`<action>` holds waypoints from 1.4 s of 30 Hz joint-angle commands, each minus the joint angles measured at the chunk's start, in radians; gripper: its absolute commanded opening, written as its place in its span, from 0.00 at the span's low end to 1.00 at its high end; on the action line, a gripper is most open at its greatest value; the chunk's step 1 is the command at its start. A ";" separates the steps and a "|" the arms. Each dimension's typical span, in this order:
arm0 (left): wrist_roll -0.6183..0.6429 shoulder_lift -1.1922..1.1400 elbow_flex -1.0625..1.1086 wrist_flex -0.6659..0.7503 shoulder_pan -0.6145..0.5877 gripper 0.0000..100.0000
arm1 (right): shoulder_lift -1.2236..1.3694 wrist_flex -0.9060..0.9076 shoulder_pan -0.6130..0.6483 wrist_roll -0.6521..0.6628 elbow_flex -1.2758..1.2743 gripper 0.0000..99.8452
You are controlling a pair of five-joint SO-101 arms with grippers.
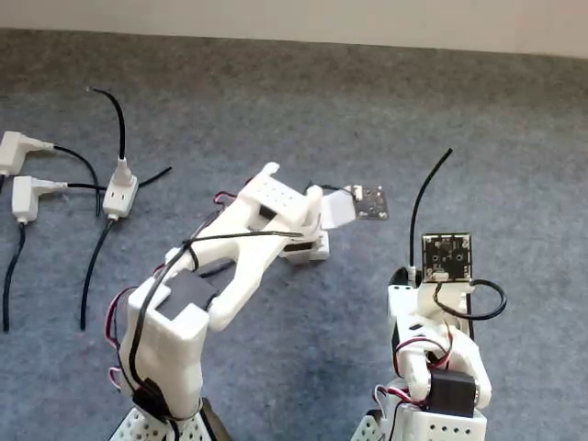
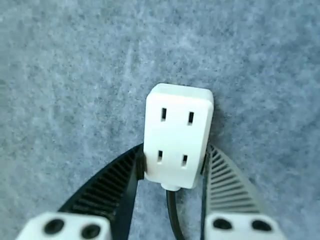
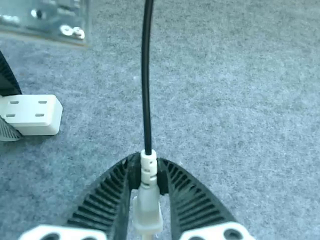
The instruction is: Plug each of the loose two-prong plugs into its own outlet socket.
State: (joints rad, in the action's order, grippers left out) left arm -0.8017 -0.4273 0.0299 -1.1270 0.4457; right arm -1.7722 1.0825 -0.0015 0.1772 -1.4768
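My left gripper [image 2: 173, 159] clamps the outlet socket [image 2: 177, 130] mid-table with its slots exposed. To the right and nearer, my right gripper [image 3: 148, 172] pinches a plug [image 3: 147, 200] at its cord end, probably for alignment.

Fuzzy grey matt cloth covers the desk [image 3: 240, 100]. The outlet socket [image 2: 177, 125] is smooth white plastic, like the plug [image 3: 147, 205]; its cord [image 3: 146, 75] is smooth black, my fingers [image 3: 100, 205] ribbed matt black plastic.

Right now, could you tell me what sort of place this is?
Probably a robotics practice bench: a grey carpet-like mat, loose plugs on short cords, the left gripper holding an outlet block and the right gripper a plug.
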 commanded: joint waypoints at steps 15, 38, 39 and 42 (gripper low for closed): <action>0.015 0.186 -0.128 -0.282 0.004 0.26 | -0.010 0.005 -0.005 0.011 0.004 0.01; 0.600 1.142 0.595 0.163 -0.091 0.26 | 0.228 -0.051 0.058 0.003 0.392 0.01; 0.601 1.214 0.665 0.196 -0.099 0.26 | 0.312 -0.051 0.061 -0.026 0.435 0.01; 0.611 1.429 0.842 0.224 -0.107 0.26 | 0.570 -0.051 0.127 -0.130 0.572 0.01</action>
State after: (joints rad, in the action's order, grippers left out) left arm -0.2079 0.7142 0.6498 -0.9735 0.3567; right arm -1.4546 1.0487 0.0690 0.1297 -1.0610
